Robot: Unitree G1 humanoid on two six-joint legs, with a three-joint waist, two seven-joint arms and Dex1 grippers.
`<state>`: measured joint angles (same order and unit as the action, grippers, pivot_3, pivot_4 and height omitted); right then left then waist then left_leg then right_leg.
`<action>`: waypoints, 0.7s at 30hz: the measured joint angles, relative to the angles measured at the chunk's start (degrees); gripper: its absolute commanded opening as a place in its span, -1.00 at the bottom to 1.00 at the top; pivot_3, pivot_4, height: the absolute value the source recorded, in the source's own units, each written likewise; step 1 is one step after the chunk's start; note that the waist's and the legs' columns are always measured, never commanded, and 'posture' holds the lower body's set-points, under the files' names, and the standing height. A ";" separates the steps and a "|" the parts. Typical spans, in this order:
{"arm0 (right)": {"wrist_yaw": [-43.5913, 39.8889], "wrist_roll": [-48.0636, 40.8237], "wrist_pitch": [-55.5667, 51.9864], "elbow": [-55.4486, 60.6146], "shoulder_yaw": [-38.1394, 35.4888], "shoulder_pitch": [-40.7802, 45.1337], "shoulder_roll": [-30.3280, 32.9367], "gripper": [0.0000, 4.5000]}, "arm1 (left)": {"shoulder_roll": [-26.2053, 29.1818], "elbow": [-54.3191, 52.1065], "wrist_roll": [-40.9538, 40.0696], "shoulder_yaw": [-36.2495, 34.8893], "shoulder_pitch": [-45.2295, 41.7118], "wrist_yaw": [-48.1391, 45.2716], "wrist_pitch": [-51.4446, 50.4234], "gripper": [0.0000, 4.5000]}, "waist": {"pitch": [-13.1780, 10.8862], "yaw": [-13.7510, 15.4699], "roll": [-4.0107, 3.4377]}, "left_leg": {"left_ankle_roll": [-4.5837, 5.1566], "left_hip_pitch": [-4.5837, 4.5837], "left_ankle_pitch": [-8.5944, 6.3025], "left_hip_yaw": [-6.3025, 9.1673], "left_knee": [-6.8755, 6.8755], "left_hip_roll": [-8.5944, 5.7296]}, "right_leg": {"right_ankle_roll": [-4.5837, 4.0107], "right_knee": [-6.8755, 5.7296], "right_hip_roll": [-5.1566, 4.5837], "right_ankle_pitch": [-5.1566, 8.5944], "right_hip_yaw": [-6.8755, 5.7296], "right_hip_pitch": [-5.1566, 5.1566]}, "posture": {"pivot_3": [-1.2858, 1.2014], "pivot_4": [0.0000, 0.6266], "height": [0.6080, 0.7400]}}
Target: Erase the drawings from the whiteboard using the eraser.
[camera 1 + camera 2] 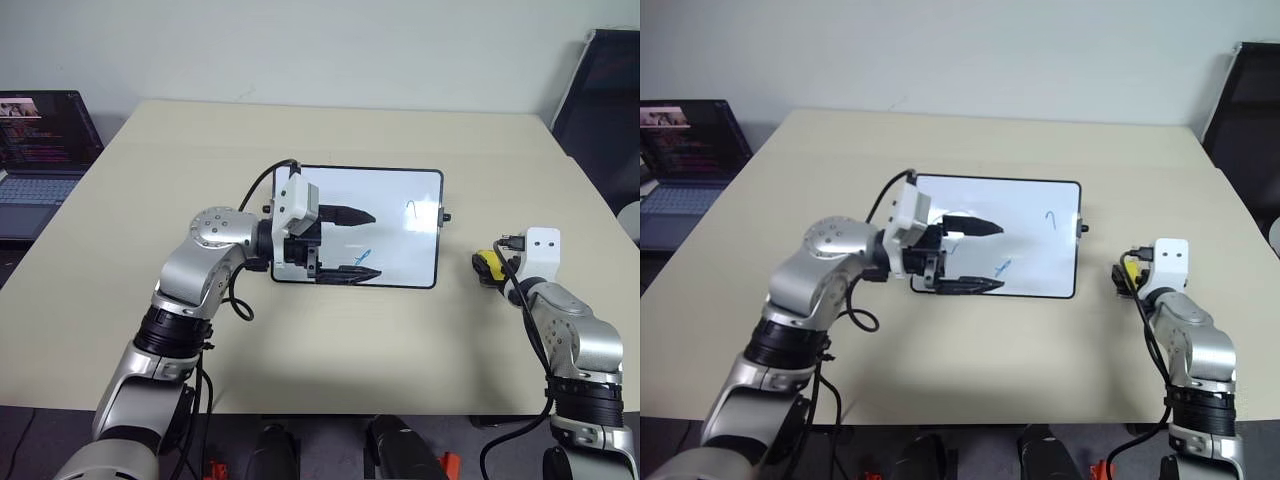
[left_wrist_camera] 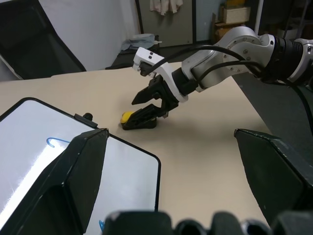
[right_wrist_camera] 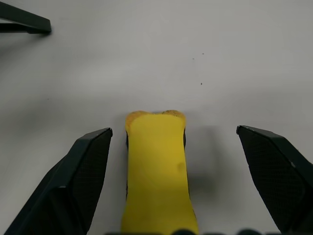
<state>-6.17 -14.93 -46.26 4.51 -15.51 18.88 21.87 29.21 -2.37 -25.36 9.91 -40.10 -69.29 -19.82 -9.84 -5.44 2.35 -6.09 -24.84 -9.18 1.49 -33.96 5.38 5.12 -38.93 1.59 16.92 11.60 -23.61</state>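
The eraser [image 3: 156, 171], a small yellow block with a dark underside, lies flat on the table [image 1: 330, 360] just off the right-hand edge of the whiteboard [image 1: 395, 200], apart from it. The right gripper [image 3: 171, 181] is positioned over it with both fingers spread wide, one on each side of the block and neither touching it; it holds nothing. The block sits closer to one finger than the other, so on closing that finger is likely to meet it first and push or turn it before the other arrives; a skewed or shallow hold could follow, and the block might slip out once it is pressed against the board. If the fingers are not low enough at closure they may ride over the rounded yellow top instead of seating on the sides. The left gripper [image 1: 345, 245] hangs over the left part of the board, fingers apart, nothing between them, and whether it touches the surface cannot be determined. The board rests loose on the table; unless steadied, wiping pressure may slide it. Blue marks [image 1: 363, 257] on the glossy surface, including a hook [image 1: 410, 208] near the right edge, are not yet wiped.
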 measured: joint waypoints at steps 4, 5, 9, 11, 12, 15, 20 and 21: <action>-0.01 0.37 0.67 -1.38 0.53 0.31 -0.04 0.99 | 0.04 -0.04 0.02 -0.02 0.03 0.03 -0.02 1.00 | 0.00 -0.03 -0.01 | 0.00 0.00 0.00 0.00 -0.01 0.00 | 0.00 -0.01 0.00 0.00 0.01 0.00 | 0.03 -0.52 1.00; -0.01 0.40 0.77 -1.61 0.86 0.50 -0.05 0.99 | 0.04 -0.04 0.03 -0.02 0.04 0.03 -0.01 1.00 | -0.01 -0.04 -0.01 | 0.00 0.01 0.00 0.00 -0.01 0.00 | 0.00 -0.01 0.00 -0.01 0.01 0.00 | 0.03 -0.52 1.00; -0.01 0.45 0.96 -2.65 1.47 1.28 -0.39 0.57 | 0.21 -0.04 0.26 -0.12 1.23 -0.01 0.27 1.00 | -0.01 -0.06 -0.02 | 0.00 0.01 0.00 0.01 0.00 0.00 | 0.01 -0.01 0.00 -0.01 0.00 0.02 | 0.03 -0.52 1.00; 0.00 0.46 0.98 -2.77 1.58 1.32 -0.39 0.26 | 0.37 -0.03 0.39 -0.12 1.98 -0.05 0.29 1.00 | -0.01 -0.04 -0.03 | 0.00 0.00 0.00 0.01 0.00 0.00 | 0.01 -0.01 0.00 0.00 0.00 0.02 | 0.03 -0.52 1.00; 0.01 0.45 1.00 -2.85 1.58 1.36 -0.39 0.12 | 0.47 -0.03 0.43 -0.14 2.13 -0.05 0.35 1.00 | -0.01 -0.02 -0.03 | 0.00 0.00 0.00 0.02 0.00 -0.01 | 0.01 -0.01 0.00 0.00 -0.01 0.02 | 0.03 -0.52 1.00; 0.06 0.46 1.21 -3.21 1.58 1.44 -0.41 -0.39 | 0.89 -0.03 0.63 -0.24 2.37 -0.04 0.56 1.00 | -0.01 -0.01 -0.03 | 0.00 0.01 0.00 0.01 -0.01 -0.01 | 0.02 -0.01 0.00 0.00 0.00 0.02 | 0.03 -0.52 1.00; 0.09 0.45 1.75 -3.46 1.58 1.46 -0.41 -0.46 | 1.13 -0.04 0.73 -0.35 3.61 0.20 0.58 1.00 | -0.01 -0.04 -0.03 | 0.00 0.01 0.00 0.02 -0.01 -0.01 | 0.02 -0.01 0.00 0.00 -0.01 0.03 | 0.03 -0.52 1.00; 0.06 0.43 1.75 -3.46 1.58 1.46 -0.42 -0.46 | 1.46 -0.05 0.88 -0.38 3.91 0.77 0.45 1.00 | -0.01 -0.04 -0.03 | 0.00 0.01 0.00 0.02 -0.01 -0.01 | 0.02 -0.02 0.00 0.00 0.00 0.03 | 0.03 -0.52 1.00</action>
<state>-6.11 -14.50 -44.51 1.05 -13.93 20.34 21.45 30.67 -2.41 -24.48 9.54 -36.19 -68.51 -19.37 -9.85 -5.48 2.32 -6.08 -24.83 -9.18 1.52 -33.97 5.37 5.14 -38.94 1.59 16.92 11.60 -23.58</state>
